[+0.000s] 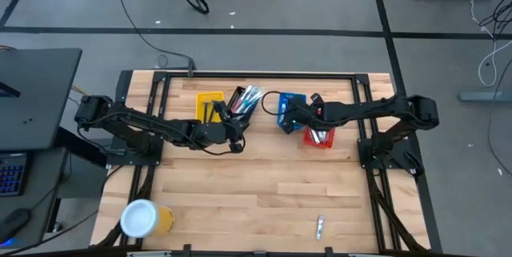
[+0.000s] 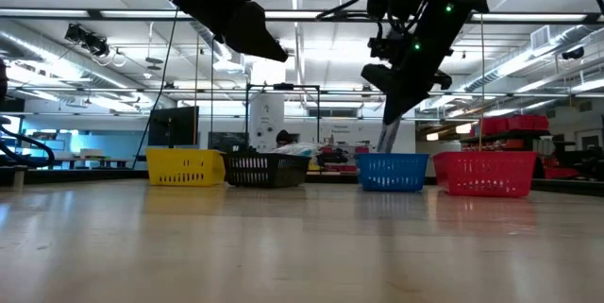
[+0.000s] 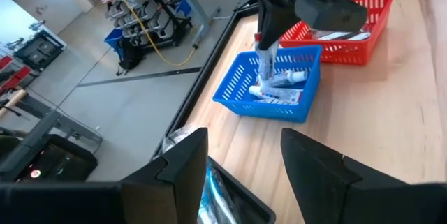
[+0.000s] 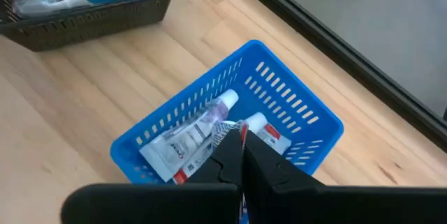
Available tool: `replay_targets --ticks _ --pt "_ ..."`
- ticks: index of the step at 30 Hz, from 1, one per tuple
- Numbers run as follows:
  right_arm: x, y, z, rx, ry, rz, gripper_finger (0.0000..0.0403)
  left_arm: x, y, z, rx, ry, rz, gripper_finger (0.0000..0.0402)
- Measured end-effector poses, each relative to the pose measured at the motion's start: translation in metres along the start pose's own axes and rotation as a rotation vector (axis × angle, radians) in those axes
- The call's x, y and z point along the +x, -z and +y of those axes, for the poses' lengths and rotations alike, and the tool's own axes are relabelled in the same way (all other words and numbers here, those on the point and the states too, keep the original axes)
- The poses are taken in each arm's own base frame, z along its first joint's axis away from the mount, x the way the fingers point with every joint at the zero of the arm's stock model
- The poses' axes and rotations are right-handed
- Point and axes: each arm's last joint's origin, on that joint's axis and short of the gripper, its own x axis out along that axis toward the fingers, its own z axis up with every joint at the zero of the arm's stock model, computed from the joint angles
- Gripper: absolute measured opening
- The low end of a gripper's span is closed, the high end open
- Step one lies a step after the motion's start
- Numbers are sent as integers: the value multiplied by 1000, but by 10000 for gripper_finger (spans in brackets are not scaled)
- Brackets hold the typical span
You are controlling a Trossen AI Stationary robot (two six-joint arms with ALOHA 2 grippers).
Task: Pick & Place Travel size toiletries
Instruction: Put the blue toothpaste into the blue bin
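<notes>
**Right gripper over the blue basket, tube pinched**

High view: right gripper [image 1: 286,118] at centre frame hides most of the blue basket [image 1: 293,102].

Low view: its jaws pinch a tube [image 2: 389,137], lower end hidden behind the basket rim.

Left wrist view: left gripper [image 3: 241,165], jaws spread, above the black basket [image 3: 230,203], which is cut off.

Right wrist view: white tubes [image 4: 183,144] lie inside the blue basket, partly hidden.
</notes>
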Motion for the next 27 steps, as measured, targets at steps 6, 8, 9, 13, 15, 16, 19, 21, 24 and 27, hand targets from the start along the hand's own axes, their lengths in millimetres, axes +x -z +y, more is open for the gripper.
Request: replay_targets --ticks 6,8,9,13,15,16,19,21,24,27 --pt "4 0 -1 -13 12 9 2 1 0 1 -1 10 -1 189" --pt "4 0 -1 -24 12 9 3 1 0 1 -3 9 0 189" --pt "4 0 -1 -29 12 8 3 2 0 2 -3 8 1 189" --pt "4 0 -1 -30 12 9 3 2 1 2 -3 5 2 189" --pt "4 0 -1 -30 12 9 3 2 0 2 -4 6 2 189" --pt "4 0 -1 -29 12 8 3 2 0 2 -4 6 2 189" --pt "4 0 -1 -26 10 4 3 2 1 2 -3 6 2 189" --pt "3 -1 1 -19 1 -8 3 2 1 2 -8 6 2 189" --pt "2 -5 4 5 -24 -46 3 2 0 1 -69 38 -6 189" --pt "2 -7 6 -35 -64 -54 3 4 -2 2 -115 97 -38 189"
